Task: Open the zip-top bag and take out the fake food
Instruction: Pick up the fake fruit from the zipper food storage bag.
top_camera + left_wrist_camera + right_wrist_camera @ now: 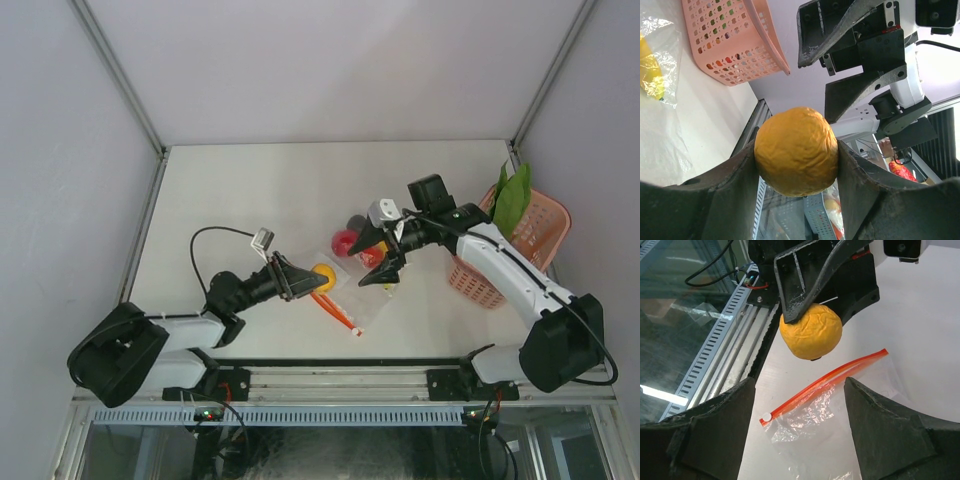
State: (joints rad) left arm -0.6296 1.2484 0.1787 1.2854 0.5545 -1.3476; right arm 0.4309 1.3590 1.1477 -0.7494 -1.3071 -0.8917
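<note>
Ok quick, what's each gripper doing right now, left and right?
Left gripper: closed on the orange fruit.
Right gripper: open, holding nothing, above the zip-top bag.

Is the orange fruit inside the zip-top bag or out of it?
Out. The left gripper holds the orange fruit bare between its fingers, apart from the zip-top bag lying on the table.

table: white | lying on it: zip-top bag, pink basket
</note>
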